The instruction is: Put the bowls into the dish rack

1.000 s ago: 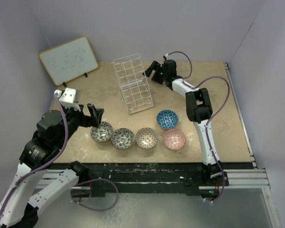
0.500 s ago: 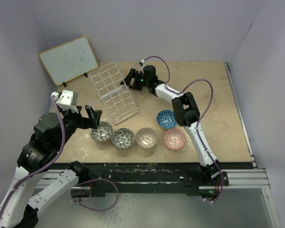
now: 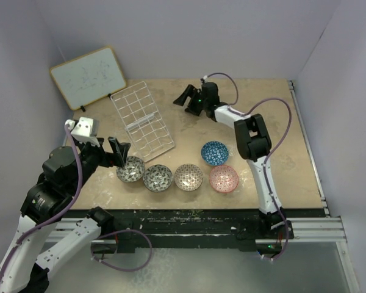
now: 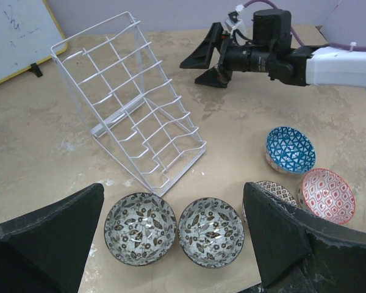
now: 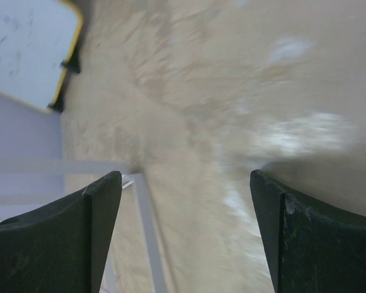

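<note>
Dish rack (image 3: 143, 122) pushed leftward, nearer bowls (image 3: 188, 177); right gripper (image 3: 184, 102) withdrawn, fingers apart, empty. Left gripper (image 3: 119, 149) fingers apart beside grey-black bowl (image 3: 131, 170). All five on table (image 3: 274, 134), none loaded.

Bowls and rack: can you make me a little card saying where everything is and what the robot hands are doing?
bowls in rack: none yet
front row, left to right: first grey-black bowl, second grey-black bowl, beige-brown bowl, pink-red bowl
blue bowl: just behind the row's right end
dish rack: empty, behind the grey-black bowls
left gripper: open, empty, by the first grey-black bowl
right gripper: open, empty, right of the rack
whiteboard: far left corner
</note>
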Motion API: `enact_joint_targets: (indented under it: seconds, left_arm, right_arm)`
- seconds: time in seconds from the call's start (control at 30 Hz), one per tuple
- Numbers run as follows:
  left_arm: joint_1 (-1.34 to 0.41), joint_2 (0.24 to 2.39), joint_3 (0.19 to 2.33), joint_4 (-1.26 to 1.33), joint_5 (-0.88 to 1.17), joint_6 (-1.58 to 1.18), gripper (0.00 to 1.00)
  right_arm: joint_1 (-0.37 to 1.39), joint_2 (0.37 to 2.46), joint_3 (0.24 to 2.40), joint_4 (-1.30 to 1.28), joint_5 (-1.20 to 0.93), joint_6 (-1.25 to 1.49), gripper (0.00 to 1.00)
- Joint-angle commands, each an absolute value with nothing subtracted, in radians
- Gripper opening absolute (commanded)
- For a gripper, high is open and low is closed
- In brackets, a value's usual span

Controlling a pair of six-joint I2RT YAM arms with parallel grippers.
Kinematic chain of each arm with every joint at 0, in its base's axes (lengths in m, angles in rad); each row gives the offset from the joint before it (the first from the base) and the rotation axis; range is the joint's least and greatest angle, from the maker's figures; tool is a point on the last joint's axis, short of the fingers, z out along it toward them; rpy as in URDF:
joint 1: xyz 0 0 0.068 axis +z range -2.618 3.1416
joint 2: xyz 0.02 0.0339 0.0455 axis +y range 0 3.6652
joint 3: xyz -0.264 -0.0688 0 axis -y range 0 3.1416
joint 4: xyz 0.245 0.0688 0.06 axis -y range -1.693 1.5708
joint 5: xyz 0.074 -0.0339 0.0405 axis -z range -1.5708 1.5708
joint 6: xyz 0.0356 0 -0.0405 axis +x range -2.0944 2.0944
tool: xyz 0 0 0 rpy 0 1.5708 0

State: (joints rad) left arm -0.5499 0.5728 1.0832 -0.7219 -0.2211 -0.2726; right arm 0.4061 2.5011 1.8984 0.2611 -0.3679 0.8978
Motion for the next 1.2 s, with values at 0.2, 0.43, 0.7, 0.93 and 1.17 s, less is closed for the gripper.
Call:
enact_joint_targets:
  seconds: [0.2,0.43,0.7,0.93,1.17]
  left_arm:
    - [-0.546,0.579,1.11,-0.667,-0.215,-0.282,0.99]
    - [-0.546,0.587,1.11,-0.651,-0.207,-0.278,0.99]
    - [-0.546,0.569,1.091,-0.65,-0.203,-0.297,0.99]
    - [-0.546,0.554,1.095,-0.666,-0.205,-0.299,0.99]
    - [-0.546,0.537,1.098,-0.688,-0.221,-0.302,0.99]
  right_arm:
    - [0.421,2.133,1.568,0.1,-0.076,0.69,0.89]
    - [0.601,1.913,1.368,-0.002,0.134,0.507,0.99]
    - [0.726,1.775,1.258,-0.033,0.328,0.528,1.0]
    - [0.786,1.844,1.338,-0.093,0.36,0.481,1.0]
    - [0.817,1.924,1.42,-0.123,0.363,0.456,1.0]
